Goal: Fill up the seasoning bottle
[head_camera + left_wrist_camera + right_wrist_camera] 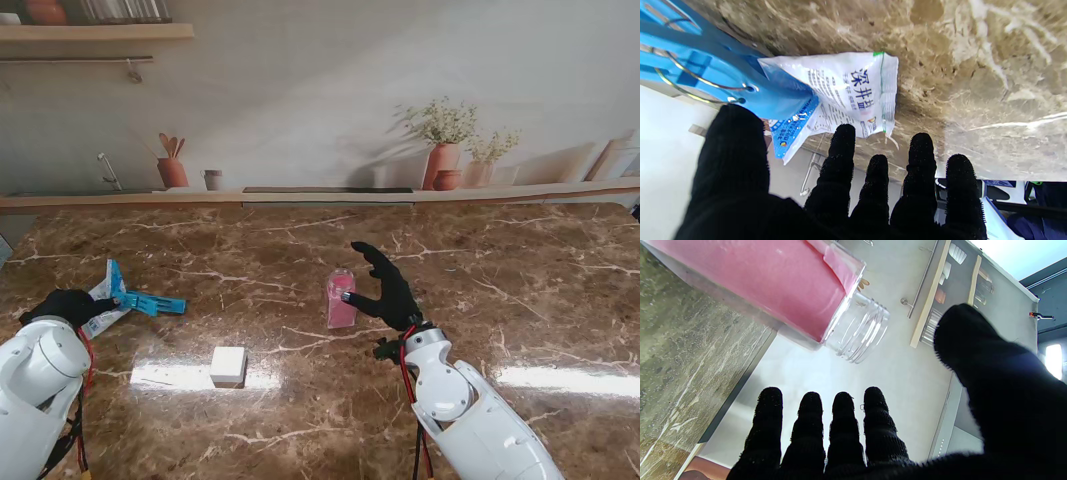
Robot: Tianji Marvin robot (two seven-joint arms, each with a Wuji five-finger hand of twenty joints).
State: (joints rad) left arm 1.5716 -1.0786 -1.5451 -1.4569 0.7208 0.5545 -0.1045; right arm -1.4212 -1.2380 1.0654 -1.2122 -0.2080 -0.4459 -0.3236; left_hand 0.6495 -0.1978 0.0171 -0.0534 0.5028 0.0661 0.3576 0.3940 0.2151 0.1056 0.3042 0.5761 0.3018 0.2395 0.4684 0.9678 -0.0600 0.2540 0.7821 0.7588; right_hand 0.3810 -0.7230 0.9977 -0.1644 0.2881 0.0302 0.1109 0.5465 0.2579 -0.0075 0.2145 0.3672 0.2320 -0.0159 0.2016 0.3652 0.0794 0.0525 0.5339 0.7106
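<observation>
1. The seasoning bottle [341, 301], pink with an uncapped clear neck, stands upright mid-table.
2. The right hand [388, 290] is just beside it, fingers [843, 426] spread, holding nothing.
3. The left hand [66, 305] is spread at the salt bag [853, 93], which a blue clip [150, 301] holds.
4. A white block [229, 366] lies nearer to me.

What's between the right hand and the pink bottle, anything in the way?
Nothing visible. The right hand is open just right of the bottle, with no object in the gap. The white block sits nearer to me and to the left, clear of that path.
</observation>
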